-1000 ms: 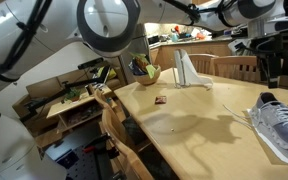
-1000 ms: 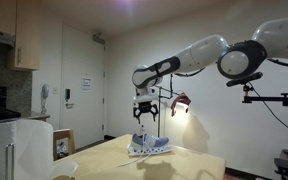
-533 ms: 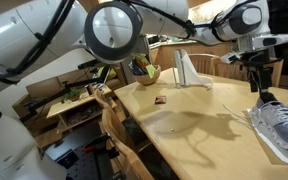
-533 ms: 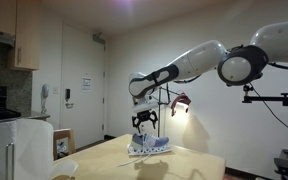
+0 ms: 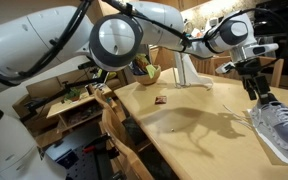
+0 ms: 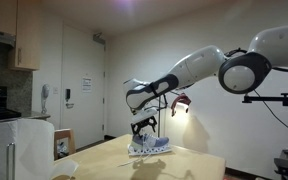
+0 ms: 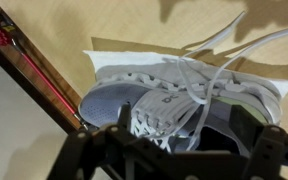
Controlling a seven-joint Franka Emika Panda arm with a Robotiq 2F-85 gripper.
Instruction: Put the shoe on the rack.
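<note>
The shoe (image 5: 280, 126) is a light grey-lavender sneaker with white laces and a thick white sole. It lies on a white sheet (image 7: 112, 62) on the wooden table (image 5: 199, 135). My gripper (image 5: 256, 88) hangs just above the shoe, open. In the wrist view the gripper (image 7: 184, 132) straddles the shoe (image 7: 169, 95) over its laces and collar, one dark finger (image 7: 121, 128) on each side, nothing held. In an exterior view the gripper (image 6: 144, 127) sits right over the shoe (image 6: 150, 146). A white slanted stand (image 5: 187, 70), possibly the rack, is at the table's far side.
A bowl (image 5: 146, 72) and a small dark object (image 5: 161, 100) lie on the table beyond the shoe. Wooden chairs (image 5: 119, 130) line the table's edge, with a cluttered low shelf (image 5: 69, 105) behind. A paper-towel roll (image 6: 24, 145) stands in the foreground.
The arm has come down and toward the shoe; the gripper, earlier well above it, now hovers just over it. Its jaws have stayed open. The shoe has not moved.
</note>
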